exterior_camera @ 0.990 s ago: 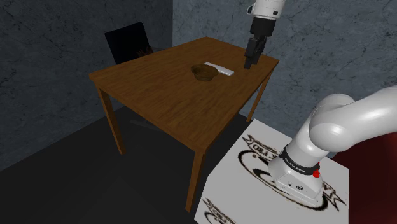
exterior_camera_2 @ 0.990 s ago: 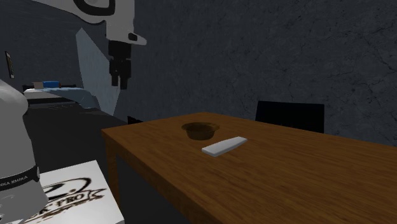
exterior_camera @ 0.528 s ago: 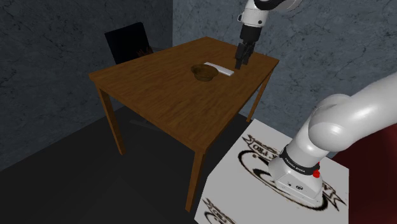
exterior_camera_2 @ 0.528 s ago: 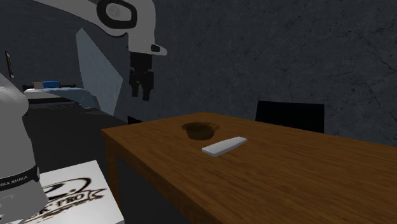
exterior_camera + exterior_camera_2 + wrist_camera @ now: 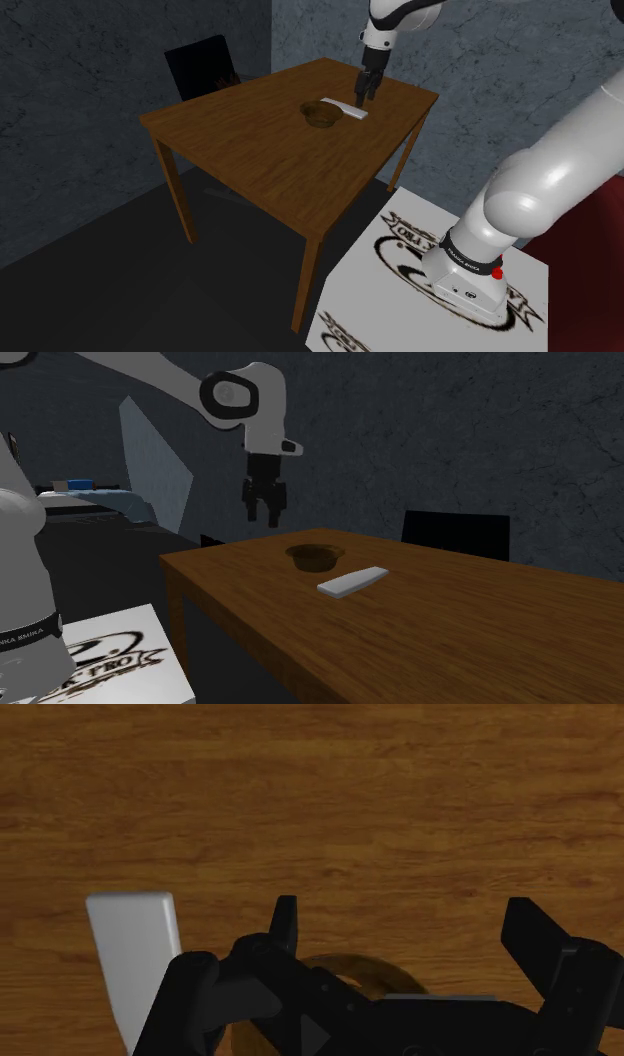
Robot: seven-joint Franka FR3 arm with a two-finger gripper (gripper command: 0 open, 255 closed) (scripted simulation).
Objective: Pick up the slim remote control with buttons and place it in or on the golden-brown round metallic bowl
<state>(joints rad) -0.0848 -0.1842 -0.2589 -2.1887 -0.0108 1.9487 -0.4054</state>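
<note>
The gripper point(image 5: 262, 521) hangs above the table point(image 5: 262, 150), fingers apart and holding nothing. The pale remote point(image 5: 135, 959) lies flat on the wood to the outside of one finger, not between the two. It sits just beside the brown bowl point(image 5: 314, 557).

You are looking at a brown wooden table point(image 5: 255, 150) standing on four legs on a dark floor point(image 5: 120, 270). Two things lie on its top, toward the far corner in the shoulder view: a slim pale grey remote point(image 5: 346, 107), flat on the wood, and a small brown round bowl point(image 5: 320, 115) just beside it (touching or not, you cannot tell). In the second exterior view, the bowl sits behind the remote.
</note>
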